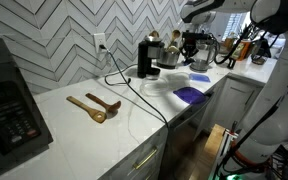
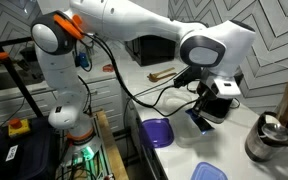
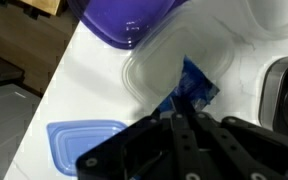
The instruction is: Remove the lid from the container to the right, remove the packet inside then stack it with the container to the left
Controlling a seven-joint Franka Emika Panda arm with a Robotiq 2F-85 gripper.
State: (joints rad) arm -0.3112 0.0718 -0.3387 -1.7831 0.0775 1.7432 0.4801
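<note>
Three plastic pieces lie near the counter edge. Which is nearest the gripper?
The clear container, between the purple piece and the pale blue lid: it lies right ahead of the gripper, with the blue packet at its edge.

Blue packet point(image 3: 197, 84) half hidden behind blurred pincer point(image 3: 181, 113)

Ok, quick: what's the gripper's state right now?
Gripper: looks closed on the blue packet, above the clear container.
</note>
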